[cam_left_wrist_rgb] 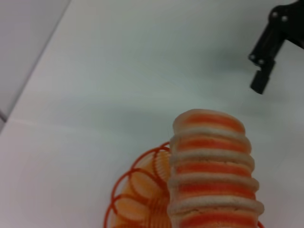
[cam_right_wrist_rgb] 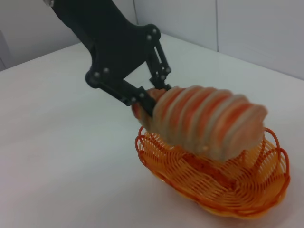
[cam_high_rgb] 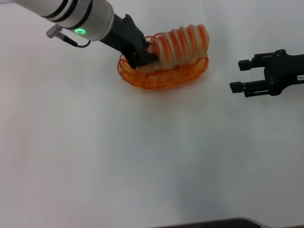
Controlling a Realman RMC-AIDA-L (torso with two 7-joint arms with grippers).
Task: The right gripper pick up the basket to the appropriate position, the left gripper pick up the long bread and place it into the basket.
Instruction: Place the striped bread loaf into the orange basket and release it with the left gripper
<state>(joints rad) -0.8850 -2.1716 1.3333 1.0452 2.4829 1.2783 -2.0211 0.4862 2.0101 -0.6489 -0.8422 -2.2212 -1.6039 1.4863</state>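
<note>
The orange wire basket (cam_high_rgb: 164, 76) stands on the white table in the upper middle of the head view. My left gripper (cam_high_rgb: 148, 53) is shut on one end of the long bread (cam_high_rgb: 183, 42) and holds it just over the basket, its free end tilted up. The right wrist view shows the left gripper (cam_right_wrist_rgb: 145, 97), the bread (cam_right_wrist_rgb: 209, 121) and the basket (cam_right_wrist_rgb: 213, 183) under it. The left wrist view shows the bread (cam_left_wrist_rgb: 211, 175) above the basket's rim (cam_left_wrist_rgb: 135, 187). My right gripper (cam_high_rgb: 239, 76) is open and empty to the right of the basket, apart from it; it also shows in the left wrist view (cam_left_wrist_rgb: 266, 61).
The white table (cam_high_rgb: 142, 156) spreads wide in front of the basket. A dark edge (cam_high_rgb: 218, 223) runs along the near side. A pale wall (cam_right_wrist_rgb: 247, 28) rises behind the table.
</note>
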